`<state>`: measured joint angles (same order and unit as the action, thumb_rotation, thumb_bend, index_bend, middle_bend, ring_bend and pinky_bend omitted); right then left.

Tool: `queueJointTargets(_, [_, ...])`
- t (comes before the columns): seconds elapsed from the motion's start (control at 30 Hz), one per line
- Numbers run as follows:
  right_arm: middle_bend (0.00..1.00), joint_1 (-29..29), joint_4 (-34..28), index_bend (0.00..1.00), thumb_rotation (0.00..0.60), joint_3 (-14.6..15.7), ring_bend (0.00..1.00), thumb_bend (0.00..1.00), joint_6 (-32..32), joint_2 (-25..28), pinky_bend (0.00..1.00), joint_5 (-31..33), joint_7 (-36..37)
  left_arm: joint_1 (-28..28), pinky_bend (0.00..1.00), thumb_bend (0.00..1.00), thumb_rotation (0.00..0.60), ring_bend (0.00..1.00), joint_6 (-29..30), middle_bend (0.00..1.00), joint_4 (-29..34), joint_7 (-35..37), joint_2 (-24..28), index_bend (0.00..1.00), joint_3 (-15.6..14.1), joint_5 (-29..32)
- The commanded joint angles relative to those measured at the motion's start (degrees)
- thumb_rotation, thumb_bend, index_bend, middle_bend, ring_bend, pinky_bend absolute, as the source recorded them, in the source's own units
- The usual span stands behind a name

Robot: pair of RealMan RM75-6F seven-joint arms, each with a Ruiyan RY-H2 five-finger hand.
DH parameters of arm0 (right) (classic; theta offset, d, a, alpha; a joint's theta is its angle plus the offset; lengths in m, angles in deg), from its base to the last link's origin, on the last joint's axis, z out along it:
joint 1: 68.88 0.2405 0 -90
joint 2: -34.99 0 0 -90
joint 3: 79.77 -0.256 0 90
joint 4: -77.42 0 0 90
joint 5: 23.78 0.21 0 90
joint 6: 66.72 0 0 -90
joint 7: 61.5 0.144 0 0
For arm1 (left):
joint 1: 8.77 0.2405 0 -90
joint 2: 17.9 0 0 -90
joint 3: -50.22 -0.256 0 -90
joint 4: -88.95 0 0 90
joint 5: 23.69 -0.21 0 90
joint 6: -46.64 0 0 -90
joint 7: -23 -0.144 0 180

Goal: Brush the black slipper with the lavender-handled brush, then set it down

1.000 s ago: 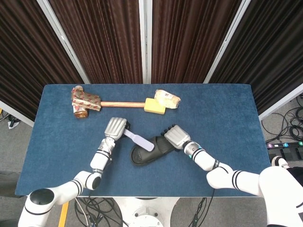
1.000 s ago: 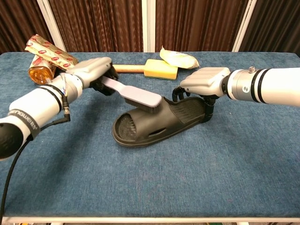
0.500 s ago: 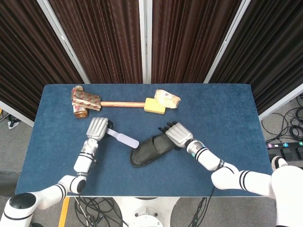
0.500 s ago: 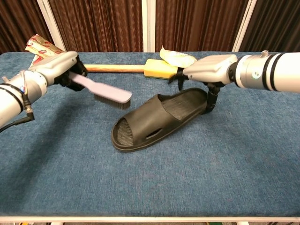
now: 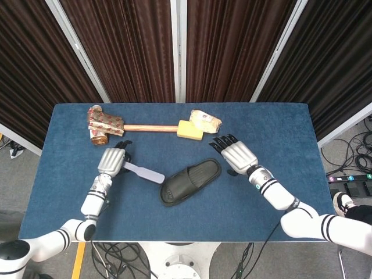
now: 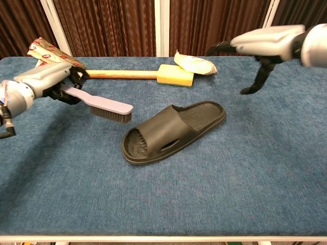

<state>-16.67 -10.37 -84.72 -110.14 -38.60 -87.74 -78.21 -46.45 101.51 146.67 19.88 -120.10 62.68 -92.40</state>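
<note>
No legible writing on slipper (image 6: 172,131), brush (image 6: 104,107).

Black slipper (image 5: 190,181) lies sole-down beside lavender-handled brush (image 5: 144,172).

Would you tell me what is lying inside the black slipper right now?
Nothing shows inside the black slipper: its footbed is bare and the brush is held clear of it by the left hand. The space under its strap is hidden.

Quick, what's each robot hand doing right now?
Left hand: holding the lavender-handled brush.
Right hand: open, holding nothing.
</note>
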Motion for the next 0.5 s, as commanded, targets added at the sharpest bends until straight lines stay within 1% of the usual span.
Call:
queueJointTargets(0.03, [0.01,-2.3,-2.3,0.00,0.600,0.3,0.00,0.14,-2.3,3.0,0.06,-1.2,1.8,0.7,0.21,0.21,0.239,0.00,-0.3,0.05,2.6,-3.3,2.1,0.12,0.1,1.9])
queueJointTargets(0.07, [0.01,-2.9,-2.8,0.00,0.600,0.4,0.00,0.14,-2.8,3.8,0.06,-1.6,2.2,0.9,0.19,0.15,0.240,0.00,-0.1,0.04,2.9,-3.6,2.3,0.11,0.3,2.2])
queueJointTargets(0.17, [0.02,-4.8,-4.2,0.00,0.600,0.9,0.00,0.14,-4.5,6.3,0.06,-2.9,3.6,1.0,0.16,0.05,0.241,0.00,0.0,0.03,3.4,-4.6,3.3,0.10,0.4,2.8])
queueJointTargets(0.23, [0.02,-6.2,-5.0,0.00,0.600,1.2,0.00,0.14,-5.6,7.8,0.06,-3.9,4.8,1.1,0.16,0.03,0.242,0.00,0.0,0.03,4.1,-5.5,4.1,0.10,0.1,2.8])
queueJointTargets(0.27, [0.02,-6.8,-5.2,0.00,0.600,1.4,0.00,0.14,-6.1,8.4,0.06,-4.3,5.3,1.2,0.16,0.02,0.252,0.00,-0.1,0.03,4.6,-6.1,4.7,0.09,-0.1,2.8])
queueJointTargets(0.3, [0.03,-7.4,-5.4,0.00,0.600,1.6,0.00,0.14,-6.6,9.1,0.06,-4.8,5.8,1.3,0.16,0.02,0.275,0.00,-0.1,0.03,5.3,-6.4,5.3,0.09,-0.2,2.8])
queueJointTargets(0.37, [0.03,-9.0,-5.7,0.00,0.600,2.0,0.00,0.14,-7.8,10.5,0.06,-5.6,7.2,1.6,0.16,0.02,0.388,0.00,-0.9,0.03,7.1,-8.4,7.3,0.09,-1.0,3.2])
queueJointTargets(0.4, [0.03,-9.8,-5.9,0.00,0.600,2.2,0.00,0.14,-8.4,11.1,0.06,-5.9,7.9,1.7,0.16,0.02,0.418,0.00,-1.4,0.03,8.3,-8.8,8.3,0.09,-1.3,3.4])
queueJointTargets(0.43, [0.04,-10.8,-6.2,0.00,0.600,2.5,0.00,0.14,-9.2,12.0,0.06,-6.5,8.9,1.9,0.16,0.01,0.468,0.00,-1.9,0.03,10.0,-9.1,9.8,0.09,-1.5,3.8])
queueJointTargets(0.47, [0.04,-11.7,-6.4,0.00,0.600,2.7,0.00,0.14,-10.1,12.8,0.06,-7.1,9.5,2.3,0.16,0.01,0.503,0.00,-1.8,0.03,11.4,-9.4,11.0,0.09,-1.6,4.0])
queueJointTargets(0.5, [0.04,-12.7,-6.6,0.00,0.600,3.0,0.00,0.14,-11.1,13.5,0.06,-7.8,10.2,2.8,0.16,0.01,0.552,0.00,-1.0,0.03,12.6,-9.8,12.1,0.09,-1.7,4.0])
